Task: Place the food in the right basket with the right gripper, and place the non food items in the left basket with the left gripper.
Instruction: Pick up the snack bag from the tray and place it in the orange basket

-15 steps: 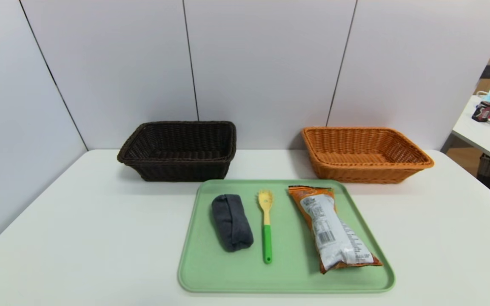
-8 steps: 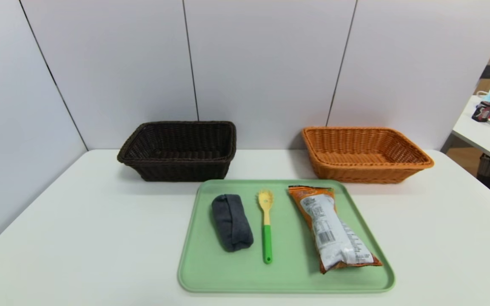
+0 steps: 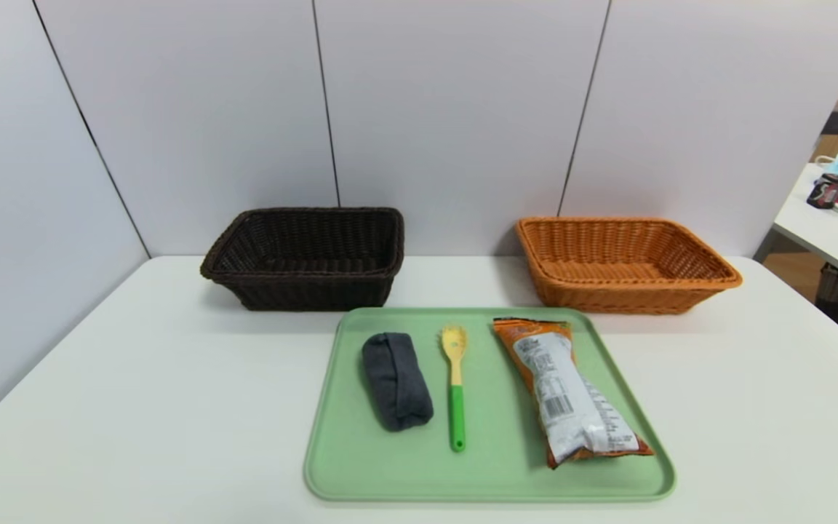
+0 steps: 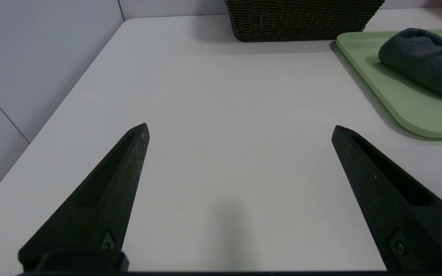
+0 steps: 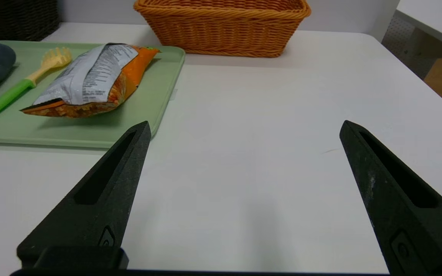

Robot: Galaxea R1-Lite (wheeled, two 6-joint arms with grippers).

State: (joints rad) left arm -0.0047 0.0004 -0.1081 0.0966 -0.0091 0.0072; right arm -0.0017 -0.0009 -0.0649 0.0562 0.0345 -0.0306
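On a green tray point(image 3: 361, 473) lie a dark grey rolled cloth point(image 3: 396, 380), a yellow spoon-fork with a green handle point(image 3: 455, 386) and a long orange snack bag point(image 3: 568, 389) with its silver printed back up. Behind the tray stand the dark brown left basket point(image 3: 306, 256) and the orange-tan right basket point(image 3: 623, 262), both holding nothing. Neither arm shows in the head view. My left gripper point(image 4: 240, 128) hovers open over bare table beside the tray's cloth point(image 4: 424, 61) side. My right gripper point(image 5: 244, 126) hovers open over bare table beside the snack bag point(image 5: 90, 78).
White table point(image 3: 135, 407) with grey wall panels behind and to the left. A second table point(image 3: 837, 233) with clutter stands off to the right. The tray edge point(image 5: 159, 115) lies beyond and below one right fingertip.
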